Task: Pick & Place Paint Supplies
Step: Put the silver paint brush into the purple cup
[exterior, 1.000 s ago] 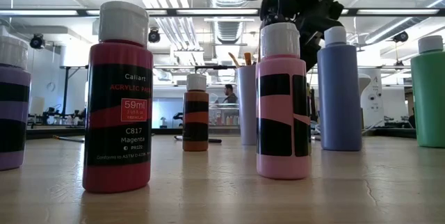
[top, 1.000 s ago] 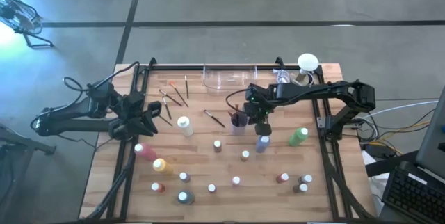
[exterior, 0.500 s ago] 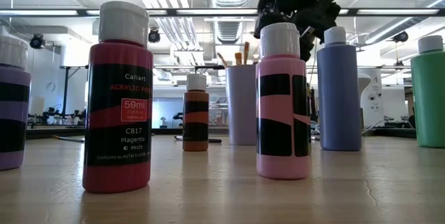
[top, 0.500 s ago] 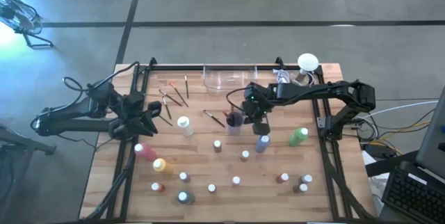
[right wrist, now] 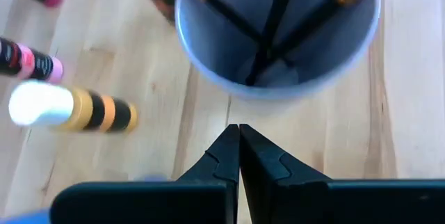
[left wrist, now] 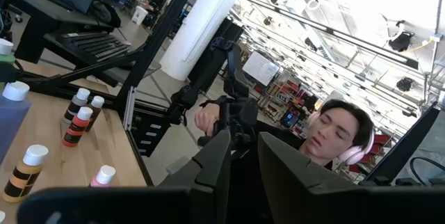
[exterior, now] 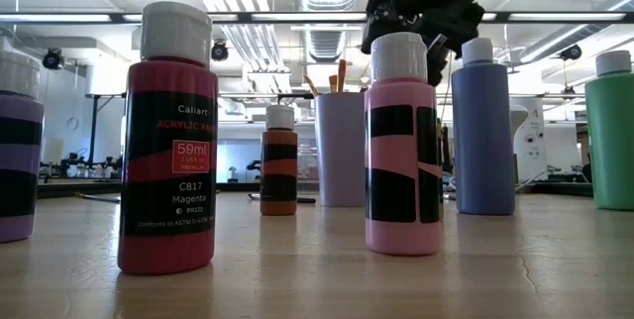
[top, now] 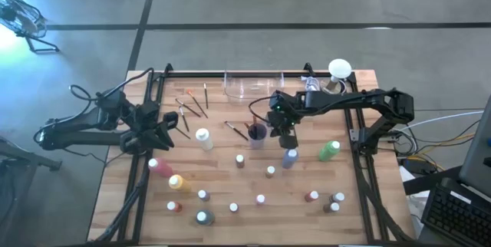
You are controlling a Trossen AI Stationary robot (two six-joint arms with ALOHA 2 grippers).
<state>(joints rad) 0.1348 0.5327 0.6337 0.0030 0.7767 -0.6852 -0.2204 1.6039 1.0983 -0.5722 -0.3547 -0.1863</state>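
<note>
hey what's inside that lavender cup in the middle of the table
Paintbrushes stand inside the lavender cup, three dark handles leaning against its rim and crossing at the bottom. Their tips poke above the rim in the low view. The shut right gripper hovers beside it. The cup's floor is partly hidden.

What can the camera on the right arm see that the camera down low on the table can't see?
Only the right wrist view looks down inside the cup, showing dark brush handles crossing at its bottom, and the right gripper with jaws shut, empty. Only the low view shows readable label text, like the magenta bottle's, plus brush tips poking above the cup. Both show that cup with brushes.
</note>
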